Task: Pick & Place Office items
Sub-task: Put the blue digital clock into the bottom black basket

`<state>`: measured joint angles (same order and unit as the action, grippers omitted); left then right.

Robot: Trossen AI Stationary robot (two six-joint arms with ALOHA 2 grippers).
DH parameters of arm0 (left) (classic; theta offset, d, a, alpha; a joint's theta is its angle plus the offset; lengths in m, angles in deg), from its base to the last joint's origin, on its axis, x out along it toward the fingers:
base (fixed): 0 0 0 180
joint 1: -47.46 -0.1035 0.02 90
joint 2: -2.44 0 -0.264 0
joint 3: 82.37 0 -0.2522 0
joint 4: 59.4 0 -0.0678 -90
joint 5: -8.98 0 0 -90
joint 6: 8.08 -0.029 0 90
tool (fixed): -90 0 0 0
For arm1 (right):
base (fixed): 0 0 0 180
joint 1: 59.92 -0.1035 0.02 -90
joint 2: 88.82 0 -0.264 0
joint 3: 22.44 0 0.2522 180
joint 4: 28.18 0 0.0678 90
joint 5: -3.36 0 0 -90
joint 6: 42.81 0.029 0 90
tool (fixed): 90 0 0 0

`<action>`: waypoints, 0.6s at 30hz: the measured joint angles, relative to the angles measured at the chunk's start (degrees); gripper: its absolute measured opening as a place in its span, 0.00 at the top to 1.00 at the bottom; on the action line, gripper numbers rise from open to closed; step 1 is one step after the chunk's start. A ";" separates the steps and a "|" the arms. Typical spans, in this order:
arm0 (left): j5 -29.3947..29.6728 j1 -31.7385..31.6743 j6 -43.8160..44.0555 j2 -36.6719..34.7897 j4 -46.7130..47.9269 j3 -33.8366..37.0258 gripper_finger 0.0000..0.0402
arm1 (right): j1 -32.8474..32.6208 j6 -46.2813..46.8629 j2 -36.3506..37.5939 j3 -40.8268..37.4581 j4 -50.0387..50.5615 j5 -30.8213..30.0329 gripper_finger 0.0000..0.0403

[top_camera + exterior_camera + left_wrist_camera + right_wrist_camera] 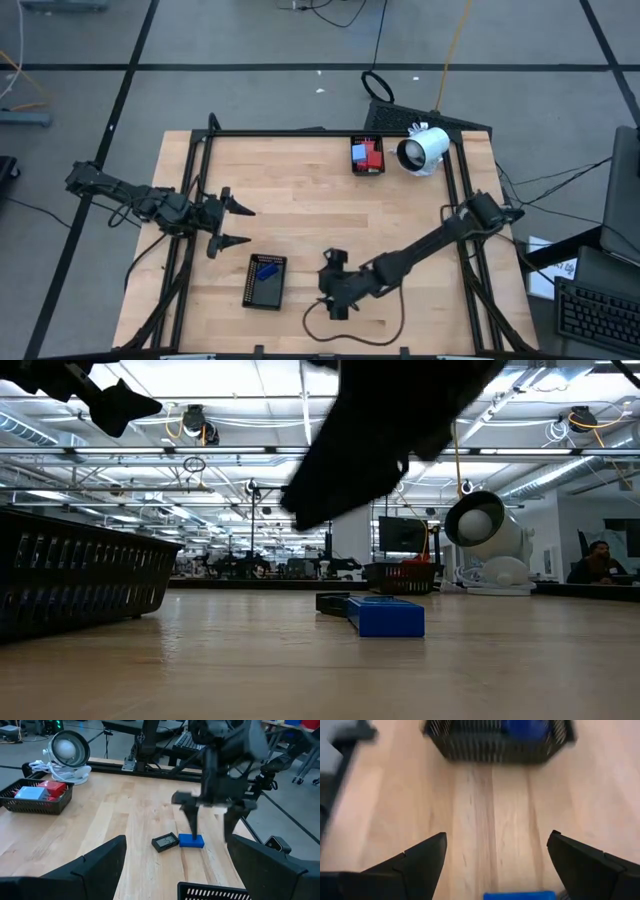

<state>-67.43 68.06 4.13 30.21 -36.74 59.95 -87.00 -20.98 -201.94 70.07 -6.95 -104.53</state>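
My right gripper (211, 838) (326, 286) is open and hovers over a blue block (191, 840) (386, 616) and a dark flat rectangle (165, 841) (332, 602), which lie side by side flat on the table near its near edge. The block's edge (520, 895) shows between the right fingers in the right wrist view; in the high view the gripper hides both pieces. A black mesh tray (266, 281) (497, 742) holds a blue piece (267, 270). A far tray (367, 156) (37, 796) holds red and light-blue blocks. My left gripper (248, 226) is open, raised at the table's left.
A white cylindrical device (424, 150) (70, 751) lies by the far tray near the table's far right corner. A black frame (300, 132) runs along the table's edges. A cable (350, 335) loops near the near edge. Bare wood (300, 200) spans the middle.
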 joint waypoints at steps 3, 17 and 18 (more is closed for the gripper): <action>0.00 0.00 0.00 0.00 -0.03 0.00 0.13 | 0.97 0.99 -1.22 0.13 1.38 4.84 0.17; 0.02 0.00 0.00 0.00 -0.06 0.00 0.13 | 1.24 14.58 -0.75 0.35 13.16 19.42 0.27; 0.02 0.00 0.00 0.00 -0.06 0.00 0.13 | 1.26 15.50 -0.68 0.38 15.27 19.40 0.27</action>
<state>-67.41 68.06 4.13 30.21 -36.80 59.95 -85.74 -5.47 -202.62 70.45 8.32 -85.13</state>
